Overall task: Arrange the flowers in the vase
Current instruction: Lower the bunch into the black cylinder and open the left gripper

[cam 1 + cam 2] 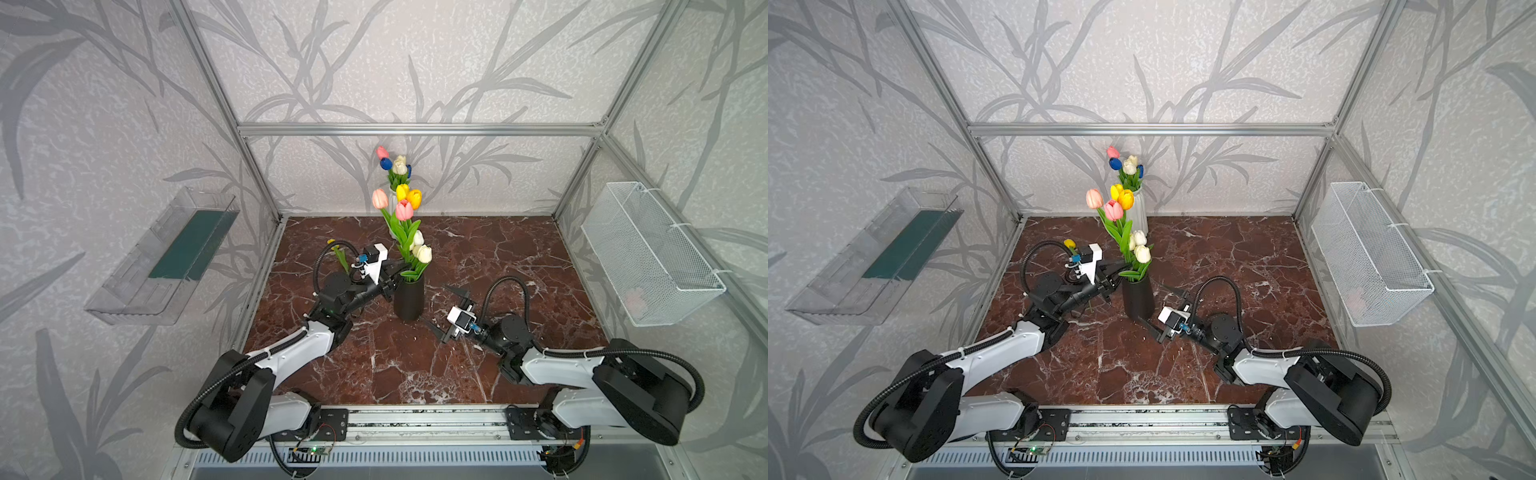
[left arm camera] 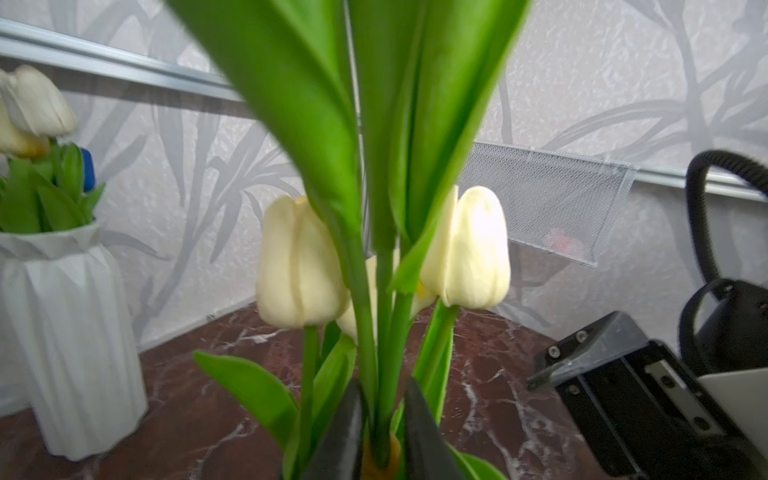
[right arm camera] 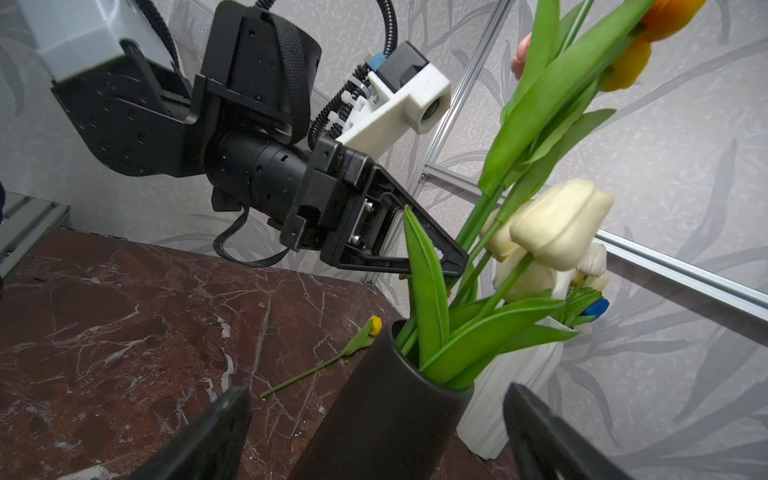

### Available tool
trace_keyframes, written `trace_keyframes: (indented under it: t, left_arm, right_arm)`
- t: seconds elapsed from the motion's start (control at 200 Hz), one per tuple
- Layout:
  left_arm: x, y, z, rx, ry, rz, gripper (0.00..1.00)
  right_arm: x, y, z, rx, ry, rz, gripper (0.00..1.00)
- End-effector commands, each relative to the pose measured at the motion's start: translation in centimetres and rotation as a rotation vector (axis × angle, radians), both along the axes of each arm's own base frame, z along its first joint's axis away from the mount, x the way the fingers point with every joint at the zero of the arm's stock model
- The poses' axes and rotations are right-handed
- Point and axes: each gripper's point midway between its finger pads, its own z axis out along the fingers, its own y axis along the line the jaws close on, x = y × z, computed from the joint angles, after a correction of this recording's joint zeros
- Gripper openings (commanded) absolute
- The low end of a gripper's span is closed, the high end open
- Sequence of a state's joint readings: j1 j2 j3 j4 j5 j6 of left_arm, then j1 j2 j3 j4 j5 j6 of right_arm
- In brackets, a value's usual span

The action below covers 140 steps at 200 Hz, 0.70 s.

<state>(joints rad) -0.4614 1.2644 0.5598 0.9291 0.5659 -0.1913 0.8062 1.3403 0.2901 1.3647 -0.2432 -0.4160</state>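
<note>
A black vase [image 1: 409, 299] [image 1: 1138, 297] [image 3: 386, 415] stands mid-table and holds several flowers [image 1: 404, 210] [image 1: 1113, 210]: pink, yellow, orange and white tulips [image 2: 299, 266]. My left gripper [image 1: 400, 267] [image 1: 1121, 264] [image 2: 384, 390] is at the bunch just above the vase's mouth. Its fingers stand a little apart, open, with green stems between them. My right gripper [image 1: 443, 309] [image 1: 1161, 309] [image 3: 376, 390] is wide open beside the vase. Its fingers point toward the vase's body without touching it. One yellow tulip [image 3: 376, 325] [image 1: 1069, 243] lies loose on the table behind the left arm.
A white ribbed vase [image 1: 1139, 212] [image 2: 70, 332] with pink, blue and white tulips stands at the back wall behind the black vase. A wire basket [image 1: 652, 253] hangs on the right wall and a clear plastic tray [image 1: 166, 257] on the left wall.
</note>
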Motion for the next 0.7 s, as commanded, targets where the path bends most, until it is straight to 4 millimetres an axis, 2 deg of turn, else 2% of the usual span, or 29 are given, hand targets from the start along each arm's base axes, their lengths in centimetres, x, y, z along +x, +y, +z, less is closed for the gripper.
trace_keyframes:
  t: [0.0,0.33,0.41,0.565,0.655,0.695]
  left_arm:
    - [-0.5,0.7,0.7,0.024,-0.033,0.036,0.34]
    - [-1.2,1.7,1.6,0.117,-0.032,0.078,0.39]
    - [-1.4,1.9,1.6,0.131,-0.031,0.084,0.34]
    - [-1.3,2.2,-0.2,0.216,0.029,0.094,0.51]
    - [-0.9,3.6,-1.8,0.22,0.079,0.183,0.58]
    - [-1.2,4.2,-2.1,0.208,0.069,0.207,0.67]
  right_arm:
    - [-0.4,-0.1,0.8,0.028,-0.028,0.004,0.95]
    - [-0.4,0.0,0.6,0.022,-0.024,0.005,0.95]
    - [-0.4,0.0,0.6,0.022,-0.024,0.005,0.95]
    - [-0.4,0.0,0.6,0.022,-0.025,0.006,0.95]
    - [-0.4,0.0,0.6,0.022,-0.024,0.005,0.95]
    - [-0.4,0.0,0.6,0.022,-0.024,0.005,0.95]
